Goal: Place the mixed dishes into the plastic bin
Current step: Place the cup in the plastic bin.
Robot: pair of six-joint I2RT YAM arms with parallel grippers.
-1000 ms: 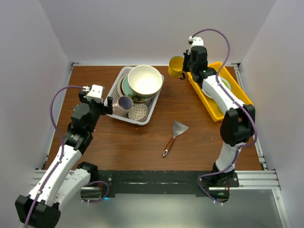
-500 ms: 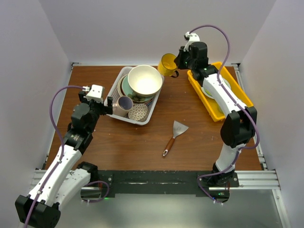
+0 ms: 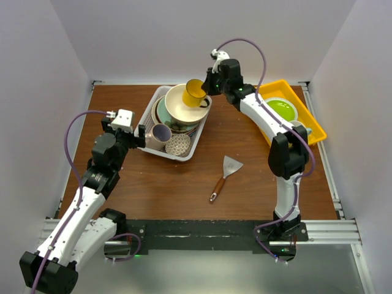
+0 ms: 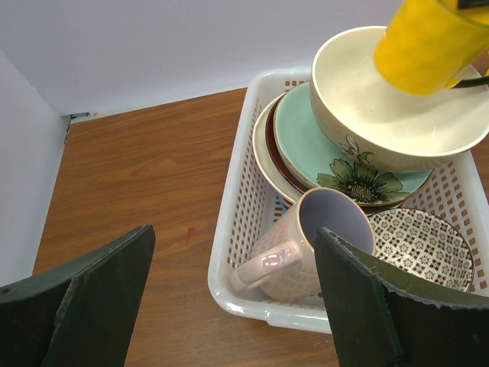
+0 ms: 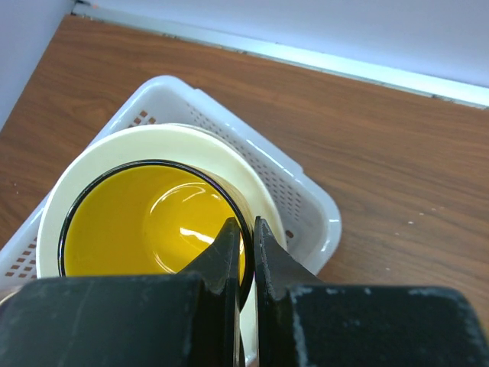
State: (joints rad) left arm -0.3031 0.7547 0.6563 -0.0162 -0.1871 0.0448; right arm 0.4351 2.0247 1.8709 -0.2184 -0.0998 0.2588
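Observation:
The white plastic bin [image 3: 158,153] [image 4: 238,200] [image 5: 309,193] holds stacked plates, a large cream bowl [image 3: 181,110] [image 4: 397,126] on top, a purple-lined cream mug [image 3: 160,133] [image 4: 294,256] on its side and a small patterned bowl [image 3: 177,144] [image 4: 425,245]. My right gripper [image 3: 207,87] [image 5: 248,229] is shut on the rim of the yellow mug [image 3: 195,93] [image 5: 145,222] [image 4: 424,42], which hangs tilted just above the cream bowl. My left gripper [image 3: 141,136] [image 4: 233,233] stands open beside the bin's near-left corner, holding nothing.
A yellow tray [image 3: 313,125] with a lime-green plate [image 3: 280,110] sits at the far right. A wooden-handled metal spatula [image 3: 225,176] lies on the table in front of the bin. White walls close in the table on three sides.
My right arm has swung left with the yellow mug, from beside the yellow tray to above the cream bowl in the bin. The left arm has not moved.

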